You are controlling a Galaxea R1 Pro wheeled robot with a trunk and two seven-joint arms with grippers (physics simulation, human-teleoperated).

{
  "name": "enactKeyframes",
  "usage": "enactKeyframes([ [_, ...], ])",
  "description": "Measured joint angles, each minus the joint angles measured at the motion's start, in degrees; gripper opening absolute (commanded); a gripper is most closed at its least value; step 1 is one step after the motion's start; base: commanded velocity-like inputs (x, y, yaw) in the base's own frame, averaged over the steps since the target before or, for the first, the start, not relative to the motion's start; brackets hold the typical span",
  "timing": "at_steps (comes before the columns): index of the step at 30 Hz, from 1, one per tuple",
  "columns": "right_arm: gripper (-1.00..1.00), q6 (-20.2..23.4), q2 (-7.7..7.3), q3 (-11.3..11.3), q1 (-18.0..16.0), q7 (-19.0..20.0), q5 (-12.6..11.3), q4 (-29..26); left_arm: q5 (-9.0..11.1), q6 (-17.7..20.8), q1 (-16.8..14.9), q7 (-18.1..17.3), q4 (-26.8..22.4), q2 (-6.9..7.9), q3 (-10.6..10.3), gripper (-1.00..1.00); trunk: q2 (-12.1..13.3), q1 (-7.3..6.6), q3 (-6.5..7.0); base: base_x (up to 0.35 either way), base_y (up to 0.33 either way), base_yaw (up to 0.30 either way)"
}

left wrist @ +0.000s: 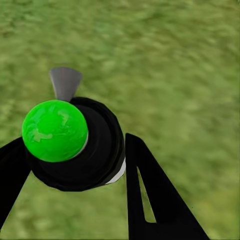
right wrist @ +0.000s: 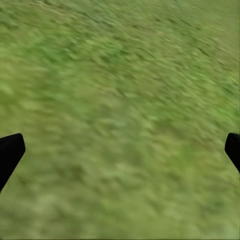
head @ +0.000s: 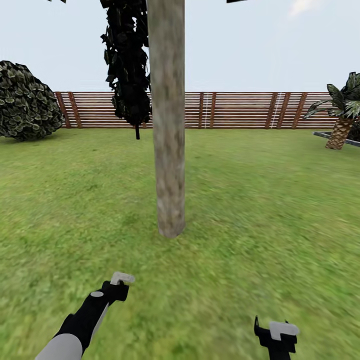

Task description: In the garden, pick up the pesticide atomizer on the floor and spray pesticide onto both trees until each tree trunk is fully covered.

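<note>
Grey-brown trunk (head: pixel 168 130) stands dead ahead on the lawn (head: pixel 260 210), bark bare, no white specks on it that I can see. Left claw (left wrist: pixel 75 160) is clamped on the sprayer (left wrist: pixel 80 145): black body, green ball (left wrist: pixel 54 131), grey nozzle (left wrist: pixel 65 82) sticking forward. In the head view that nozzle sits low, well short of the trunk. Right claw (right wrist: pixel 120 150) hangs with fingers wide apart over grass, nothing in it. My call: I'm in the approach-and-aim step. I'd raise the left arm, square the nozzle to the bark, close in, then sweep base to top and work round the sides. Risk: spraying from here just wets grass.
</note>
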Motion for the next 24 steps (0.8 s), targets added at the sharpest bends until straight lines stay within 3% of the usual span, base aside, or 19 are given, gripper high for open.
enactKeyframes([
  [24,1.0,0.0,0.98,0.1,0.3,0.0,0.0,-0.1,0.0,0.0,0.0,0.2,0.3,-0.08,-0.1,-1.0,0.0,0.0,0.0,0.292,-0.157,0.0],
])
